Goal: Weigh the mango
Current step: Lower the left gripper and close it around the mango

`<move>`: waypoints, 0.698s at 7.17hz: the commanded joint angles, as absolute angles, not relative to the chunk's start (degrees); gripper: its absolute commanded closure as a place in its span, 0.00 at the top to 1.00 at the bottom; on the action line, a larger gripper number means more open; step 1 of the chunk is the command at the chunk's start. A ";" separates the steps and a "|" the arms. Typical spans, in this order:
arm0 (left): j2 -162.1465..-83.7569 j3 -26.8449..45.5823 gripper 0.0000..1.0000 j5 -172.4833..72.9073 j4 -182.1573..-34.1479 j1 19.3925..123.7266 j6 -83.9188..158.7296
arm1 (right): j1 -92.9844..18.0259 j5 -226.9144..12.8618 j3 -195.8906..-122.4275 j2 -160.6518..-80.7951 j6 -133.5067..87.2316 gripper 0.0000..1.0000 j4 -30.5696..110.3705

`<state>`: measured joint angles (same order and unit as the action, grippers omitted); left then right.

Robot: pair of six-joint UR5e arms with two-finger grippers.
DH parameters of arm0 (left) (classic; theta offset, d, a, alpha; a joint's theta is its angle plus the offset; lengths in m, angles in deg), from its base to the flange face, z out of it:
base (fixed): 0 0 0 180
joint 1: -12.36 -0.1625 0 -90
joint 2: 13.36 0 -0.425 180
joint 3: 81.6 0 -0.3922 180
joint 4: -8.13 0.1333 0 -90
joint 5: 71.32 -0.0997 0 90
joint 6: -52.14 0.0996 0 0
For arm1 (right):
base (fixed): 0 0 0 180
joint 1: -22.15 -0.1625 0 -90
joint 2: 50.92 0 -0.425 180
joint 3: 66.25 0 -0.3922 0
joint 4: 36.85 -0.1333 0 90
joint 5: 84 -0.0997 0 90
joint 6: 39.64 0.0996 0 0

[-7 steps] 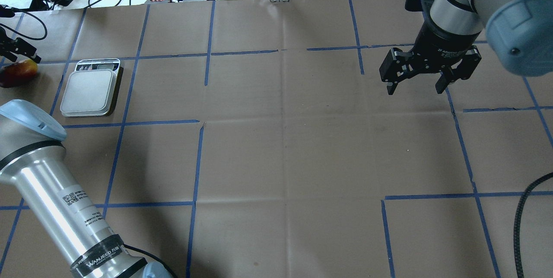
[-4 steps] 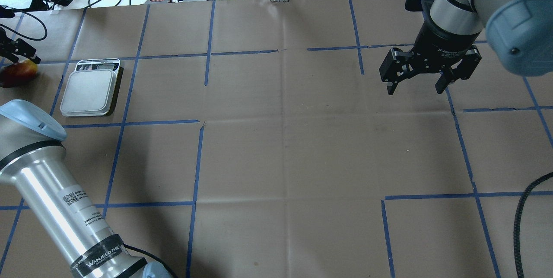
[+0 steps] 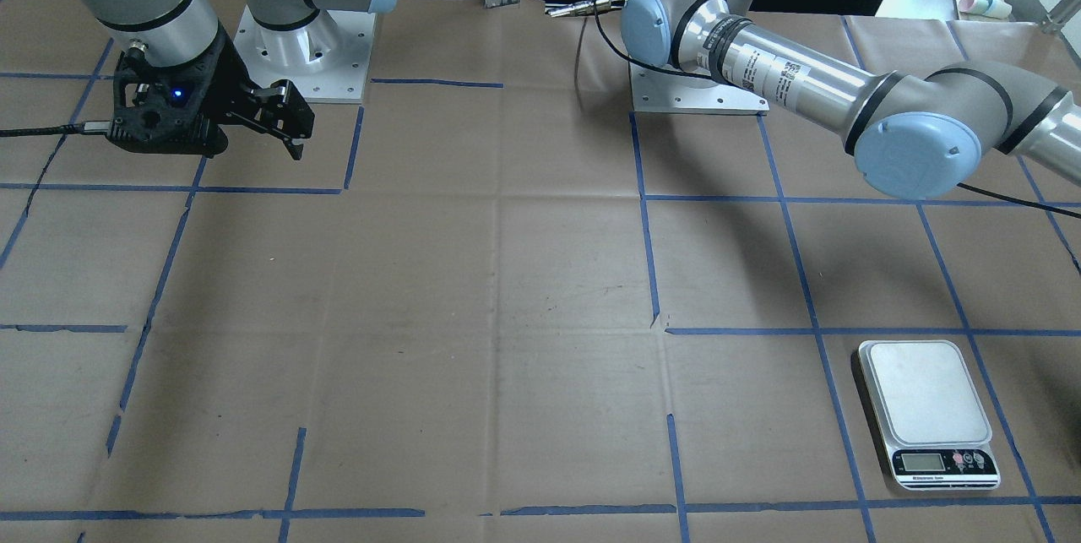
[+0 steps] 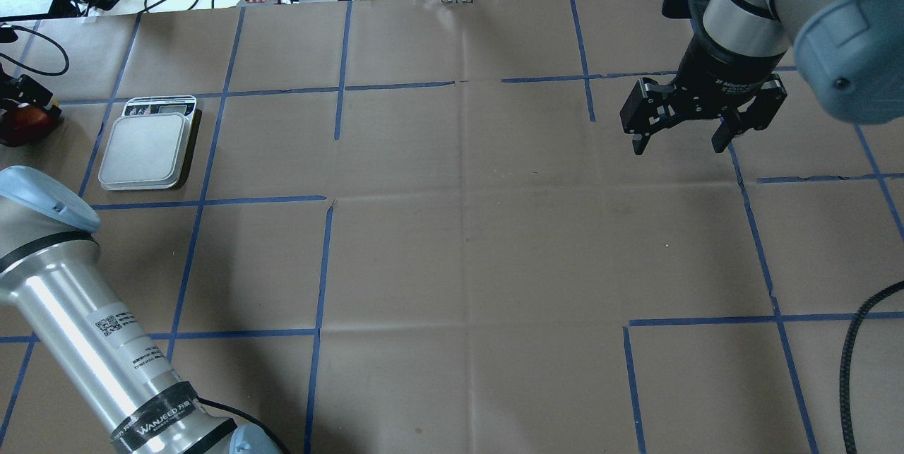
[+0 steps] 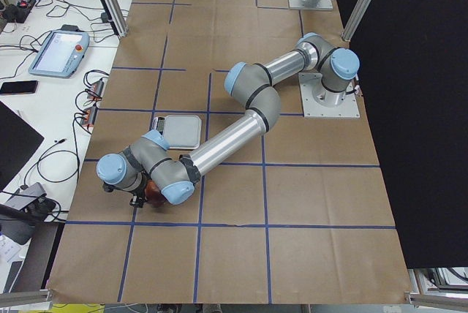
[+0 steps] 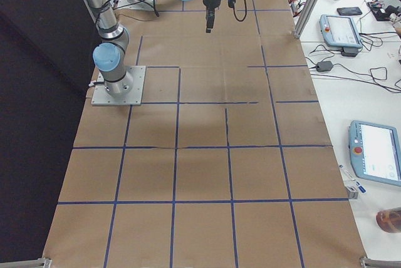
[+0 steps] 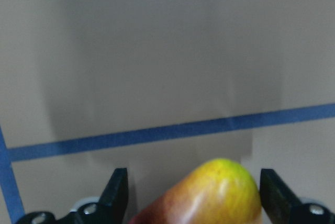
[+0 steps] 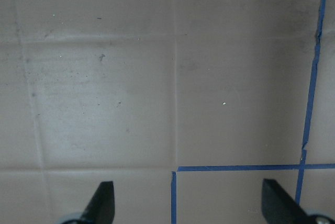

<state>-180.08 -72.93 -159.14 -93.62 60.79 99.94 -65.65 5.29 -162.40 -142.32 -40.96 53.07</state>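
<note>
Mango (image 7: 209, 195): lies on the surface (image 4: 452, 228) near the scale (image 4: 145, 150), now straddled by the left gripper (image 7: 192, 177), lower than a second ago, jaws released. Right gripper (image 4: 679, 149): hangs unmoved, jaws released.

The mango (image 7: 212, 195) looks glossy, the brown paper table cover (image 4: 466, 249) matt.

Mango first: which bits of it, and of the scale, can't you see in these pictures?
The mango: in the overhead view, the picture's left edge and the left gripper cut it off.
Left wrist view: only its yellow tip and some of its red side show; the bottom edge cuts off the rest.
Exterior left view: the left arm covers nearly all of it.
Front-facing view: it is out of frame.
The scale: the digits on its display are too small to read.
</note>
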 commanded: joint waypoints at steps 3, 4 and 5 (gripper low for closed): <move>-180.09 -72.90 0.79 -161.67 -97.34 60.53 100.04 | -65.65 5.29 -162.40 -142.32 -40.96 1.00 53.07; -180.17 -72.90 0.64 -162.11 -97.95 60.44 99.95 | -65.65 5.29 -162.40 -142.32 -40.96 1.00 53.07; -180.09 -72.90 0.52 -162.11 -97.96 60.44 99.95 | -65.65 5.29 -162.40 -142.32 -40.96 1.00 53.07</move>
